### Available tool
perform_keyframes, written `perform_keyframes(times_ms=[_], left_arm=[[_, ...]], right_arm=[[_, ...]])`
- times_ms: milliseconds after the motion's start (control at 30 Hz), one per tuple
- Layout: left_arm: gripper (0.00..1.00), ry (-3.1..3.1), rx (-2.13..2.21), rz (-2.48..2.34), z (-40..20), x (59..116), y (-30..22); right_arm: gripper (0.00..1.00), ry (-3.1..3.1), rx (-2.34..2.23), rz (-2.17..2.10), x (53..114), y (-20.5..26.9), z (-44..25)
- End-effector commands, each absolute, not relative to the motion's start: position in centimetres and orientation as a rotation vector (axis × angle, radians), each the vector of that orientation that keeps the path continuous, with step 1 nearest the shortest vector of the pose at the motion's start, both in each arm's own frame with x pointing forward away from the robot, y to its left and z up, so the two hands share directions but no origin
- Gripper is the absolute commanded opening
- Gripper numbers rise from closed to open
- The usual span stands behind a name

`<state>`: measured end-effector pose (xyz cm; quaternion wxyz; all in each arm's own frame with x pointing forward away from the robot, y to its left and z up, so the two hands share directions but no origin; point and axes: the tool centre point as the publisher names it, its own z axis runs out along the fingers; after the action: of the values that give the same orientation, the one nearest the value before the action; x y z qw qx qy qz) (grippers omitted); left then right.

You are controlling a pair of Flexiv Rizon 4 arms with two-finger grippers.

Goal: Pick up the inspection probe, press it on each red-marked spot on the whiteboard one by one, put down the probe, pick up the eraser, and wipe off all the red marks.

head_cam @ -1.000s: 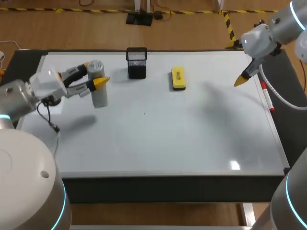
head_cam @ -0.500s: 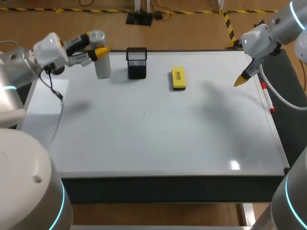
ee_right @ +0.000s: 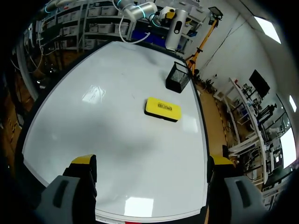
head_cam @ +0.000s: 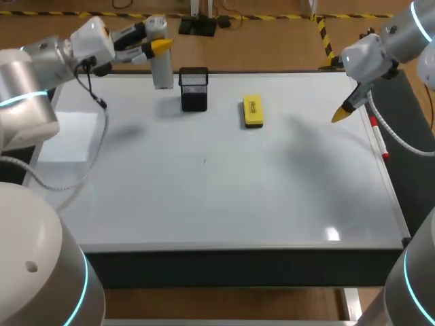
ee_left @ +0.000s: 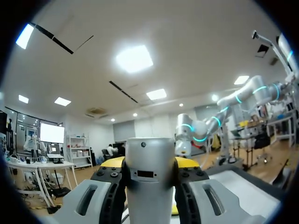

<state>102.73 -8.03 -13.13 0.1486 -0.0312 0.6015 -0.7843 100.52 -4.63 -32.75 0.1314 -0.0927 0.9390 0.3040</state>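
My left gripper (head_cam: 155, 42) is shut on the grey cylindrical probe (head_cam: 160, 62) and holds it upright in the air over the whiteboard's far left edge, just left of the black mesh holder (head_cam: 194, 88). In the left wrist view the probe (ee_left: 150, 182) fills the space between the fingers of the left gripper (ee_left: 149, 162). The yellow eraser (head_cam: 253, 111) lies flat on the whiteboard (head_cam: 224, 190), right of the holder. My right gripper (head_cam: 342, 112) hangs open above the board's right side, empty. The right wrist view shows the eraser (ee_right: 162, 108) far ahead of the right gripper (ee_right: 152, 161).
A red marker (head_cam: 379, 139) lies along the whiteboard's right edge, below my right gripper. A tiny dark speck (head_cam: 204, 161) sits near the board's middle. The mesh holder (ee_right: 177, 77) stands near the far edge.
My left arm has raised the probe from the board's left part and carried it toward the far edge, next to the mesh holder. The right arm has stayed still.
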Motion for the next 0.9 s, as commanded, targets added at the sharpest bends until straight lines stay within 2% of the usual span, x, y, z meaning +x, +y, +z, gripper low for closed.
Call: perform_keyframes(times_ms=[33,567,900], left_arm=[[0.0,1.8,0.121,-2.354,-13.1,105.8,-9.1],[0.0,1.826,0.229,-2.464,-14.4,108.5,-13.3],[0.0,1.852,0.218,-2.466,-16.0,109.0,-14.0]], right_arm=[[1.0,2.729,-0.271,0.878,100.5,-4.6,-32.7],[1.0,2.729,-0.271,0.878,100.5,-4.6,-32.7],[1.0,2.729,-0.271,0.878,100.5,-4.6,-32.7]])
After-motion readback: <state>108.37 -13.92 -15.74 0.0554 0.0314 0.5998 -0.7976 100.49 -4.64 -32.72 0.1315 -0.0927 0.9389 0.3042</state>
